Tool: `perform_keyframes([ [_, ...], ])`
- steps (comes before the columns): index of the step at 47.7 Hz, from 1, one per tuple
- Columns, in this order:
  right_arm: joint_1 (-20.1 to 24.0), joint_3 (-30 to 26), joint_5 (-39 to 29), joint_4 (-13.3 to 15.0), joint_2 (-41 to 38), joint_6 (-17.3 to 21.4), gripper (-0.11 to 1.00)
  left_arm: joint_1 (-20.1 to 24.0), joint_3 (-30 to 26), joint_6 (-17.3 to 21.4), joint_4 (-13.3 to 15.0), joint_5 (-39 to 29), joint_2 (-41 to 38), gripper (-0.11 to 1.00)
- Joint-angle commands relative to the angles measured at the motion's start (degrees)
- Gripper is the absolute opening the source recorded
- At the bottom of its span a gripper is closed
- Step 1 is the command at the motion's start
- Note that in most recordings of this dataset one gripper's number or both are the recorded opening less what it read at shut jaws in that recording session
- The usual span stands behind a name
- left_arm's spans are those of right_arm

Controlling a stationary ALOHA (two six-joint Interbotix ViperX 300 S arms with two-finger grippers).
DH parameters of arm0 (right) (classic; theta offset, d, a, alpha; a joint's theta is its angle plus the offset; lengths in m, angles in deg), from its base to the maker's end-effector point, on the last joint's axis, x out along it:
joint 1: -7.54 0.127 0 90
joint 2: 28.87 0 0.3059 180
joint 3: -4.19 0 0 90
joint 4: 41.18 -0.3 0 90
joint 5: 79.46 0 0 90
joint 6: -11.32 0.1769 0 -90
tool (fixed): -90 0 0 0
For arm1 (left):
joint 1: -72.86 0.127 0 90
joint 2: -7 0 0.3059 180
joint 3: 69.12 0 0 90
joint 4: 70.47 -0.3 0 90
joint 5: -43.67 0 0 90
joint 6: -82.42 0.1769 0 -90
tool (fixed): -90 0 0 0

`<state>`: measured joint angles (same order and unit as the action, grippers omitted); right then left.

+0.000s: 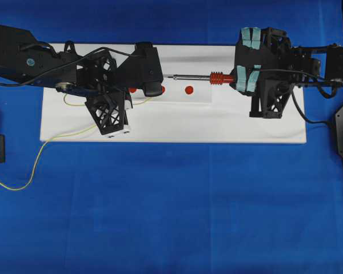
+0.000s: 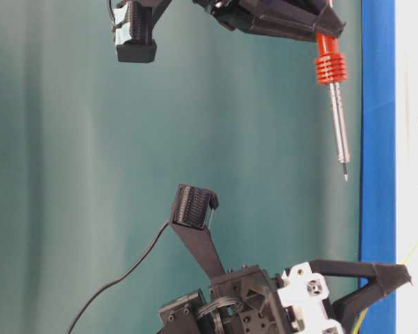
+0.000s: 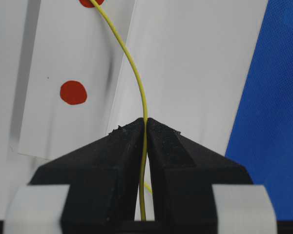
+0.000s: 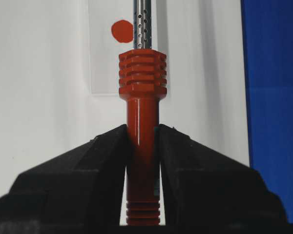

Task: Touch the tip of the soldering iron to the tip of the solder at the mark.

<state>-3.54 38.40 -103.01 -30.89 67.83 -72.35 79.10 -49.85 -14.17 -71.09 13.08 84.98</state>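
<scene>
The work surface is a white board (image 1: 171,123) lying on a blue cloth (image 1: 171,217) that covers the table. A paler strip on the board carries a row of red dots, one of them clear of both arms (image 1: 189,89). In the table-level view the background is a plain teal-green wall (image 2: 90,174). No brand, label or readable writing shows in any view.

The left gripper (image 3: 145,127) has its jaws pressed together on the solder (image 3: 132,63), pinching the thin yellow wire between them. From the jaws the wire curves forward over the board toward a red dot (image 3: 73,92) and reaches the top edge of the left wrist view at another dot. In the overhead view the rest of the wire trails off the left side of the board and loops across the blue cloth.

The right gripper (image 4: 142,134) is clamped on the orange-red handle of the soldering iron (image 4: 142,73). The iron is held level above the board, its ribbed collar just ahead of the jaws. The metal shaft points toward the left arm, and its tip lies close to the left gripper.
</scene>
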Motion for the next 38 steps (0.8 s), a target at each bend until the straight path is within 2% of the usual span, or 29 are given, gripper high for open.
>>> perform_keyframes([
  [1, -0.18, -0.44, 0.26, 0.09, 0.53, 0.18, 0.07, 0.09, -1.23, 0.09, -0.18, 0.26, 0.88, 0.02],
  [26, -0.18, -3.16, 1.05, 0.09, -8.0, 0.18, 0.07, -0.44, -1.32, 0.18, -0.09, 0.26, 0.79, 0.02],
  [38, -0.18, -3.6, 1.76, 0.0, -9.58, 0.18, 0.07, -0.62, -1.41, 0.26, -0.18, 0.26, 0.79, 0.02],
])
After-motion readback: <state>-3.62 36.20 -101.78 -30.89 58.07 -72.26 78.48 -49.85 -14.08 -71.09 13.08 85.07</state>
